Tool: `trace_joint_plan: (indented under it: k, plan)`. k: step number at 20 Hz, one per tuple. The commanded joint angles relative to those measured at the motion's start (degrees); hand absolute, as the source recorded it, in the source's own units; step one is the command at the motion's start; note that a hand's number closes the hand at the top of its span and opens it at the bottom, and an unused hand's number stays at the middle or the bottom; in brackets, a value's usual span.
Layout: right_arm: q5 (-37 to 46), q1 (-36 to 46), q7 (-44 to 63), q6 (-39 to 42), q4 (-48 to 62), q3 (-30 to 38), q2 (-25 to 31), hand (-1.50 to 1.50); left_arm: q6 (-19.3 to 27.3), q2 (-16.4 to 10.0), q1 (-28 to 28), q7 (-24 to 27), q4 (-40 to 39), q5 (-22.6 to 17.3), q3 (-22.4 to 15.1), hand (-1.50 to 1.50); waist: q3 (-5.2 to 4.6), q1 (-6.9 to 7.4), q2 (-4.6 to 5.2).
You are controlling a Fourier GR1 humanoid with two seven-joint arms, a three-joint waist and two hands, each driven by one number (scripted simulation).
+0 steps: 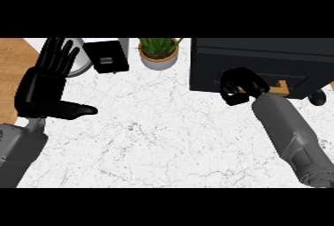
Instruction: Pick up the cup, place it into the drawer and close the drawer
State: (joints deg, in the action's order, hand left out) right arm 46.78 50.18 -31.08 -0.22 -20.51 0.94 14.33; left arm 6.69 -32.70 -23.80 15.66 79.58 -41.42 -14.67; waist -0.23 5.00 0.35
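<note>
At upper right, my right hand (240, 86) is curled shut against the front of the black box-shaped drawer cabinet (261, 57); I cannot make out the cup. My left hand (42, 84) rests spread, fingers up, by the left edge of the white marble counter (163, 141).

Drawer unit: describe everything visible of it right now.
The drawer unit is a dark, near-black box on the white marble counter at upper right, beside the potted plant. Its front shows a panel outline and a tan strip low down. The right hand lies across that front. Open or closed: cannot tell.
</note>
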Motion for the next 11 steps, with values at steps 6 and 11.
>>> trace_joint_plan:
  k: [6,11]
  plan:
    - [-2.5,5.9,2.9,-1.8,3.9,5.2,5.6,1.50,-2.0,1.0,-0.5,0.3,-1.0,-0.2,-0.2,-1.50,0.49,1.82,2.99]
    - [-2.9,6.7,3.1,-2.3,4.2,5.6,4.4,1.50,-1.3,2.4,-0.7,1.0,-1.8,1.0,-0.9,-1.50,0.46,1.97,2.96]
